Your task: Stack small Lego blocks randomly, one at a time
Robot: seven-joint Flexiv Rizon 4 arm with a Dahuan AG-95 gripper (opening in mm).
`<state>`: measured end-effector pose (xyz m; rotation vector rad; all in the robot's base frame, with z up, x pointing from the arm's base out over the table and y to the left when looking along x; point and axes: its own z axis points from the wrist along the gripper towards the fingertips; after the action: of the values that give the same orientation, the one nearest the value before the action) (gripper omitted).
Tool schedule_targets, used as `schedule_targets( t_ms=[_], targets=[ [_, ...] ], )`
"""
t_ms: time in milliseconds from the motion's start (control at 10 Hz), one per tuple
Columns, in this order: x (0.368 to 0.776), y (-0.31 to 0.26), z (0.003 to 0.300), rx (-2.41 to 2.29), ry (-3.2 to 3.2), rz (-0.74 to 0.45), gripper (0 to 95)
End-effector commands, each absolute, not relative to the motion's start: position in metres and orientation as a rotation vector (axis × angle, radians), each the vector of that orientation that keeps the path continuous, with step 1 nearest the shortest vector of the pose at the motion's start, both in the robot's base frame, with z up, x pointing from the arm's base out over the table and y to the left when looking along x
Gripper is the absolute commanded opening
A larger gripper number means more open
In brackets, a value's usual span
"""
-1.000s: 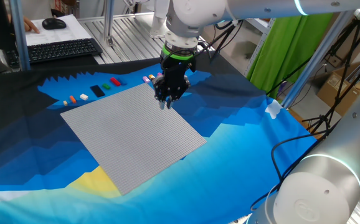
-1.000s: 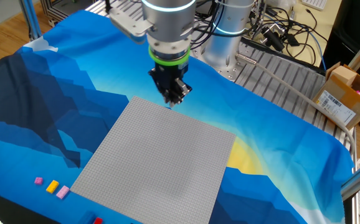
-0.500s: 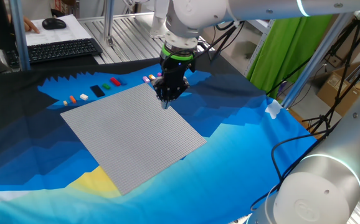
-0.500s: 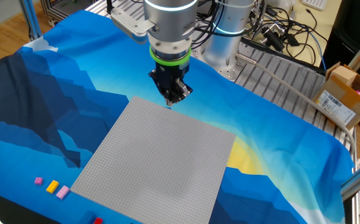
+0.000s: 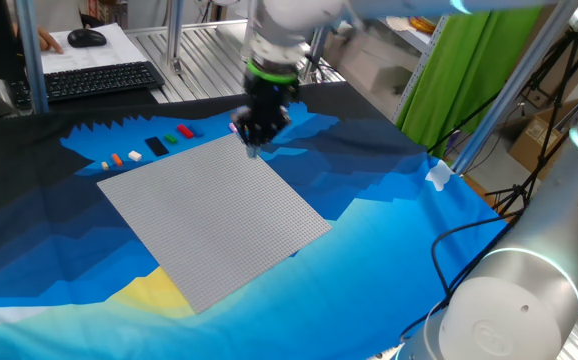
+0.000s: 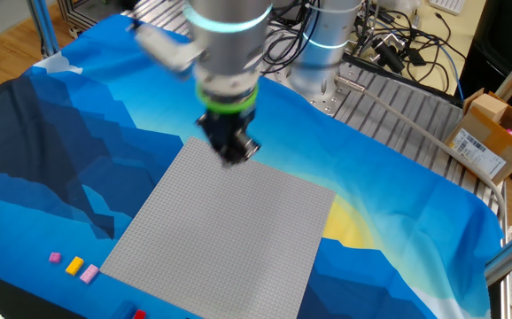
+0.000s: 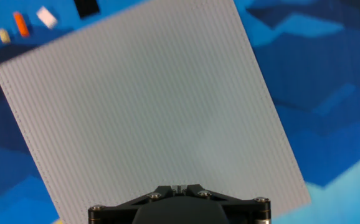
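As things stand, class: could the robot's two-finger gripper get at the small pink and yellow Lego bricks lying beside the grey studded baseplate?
Probably yes. The gripper hangs shut above the grey baseplate; nothing stands between it and the pink and yellow bricks, though it must open first.

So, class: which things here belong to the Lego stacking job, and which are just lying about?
Belong to the job:
- small Lego blocks, loose on the cloth
- grey baseplate
- tool, shut, holding nothing visible

Just lying about:
- keyboard
- mouse
- cardboard box
- cables
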<state>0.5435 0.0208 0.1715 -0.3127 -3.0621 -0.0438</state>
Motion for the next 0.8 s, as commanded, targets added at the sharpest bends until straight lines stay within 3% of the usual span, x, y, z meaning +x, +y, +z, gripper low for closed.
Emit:
schedule_targets(
  t_ms=[100,800],
  targets=[
    [0.564,0.017,0.170,-0.312,-3.071,-0.042,0.0],
    [0.647,-0.010,0.141,-0.215,-3.099,-0.042,0.0]
  ],
)
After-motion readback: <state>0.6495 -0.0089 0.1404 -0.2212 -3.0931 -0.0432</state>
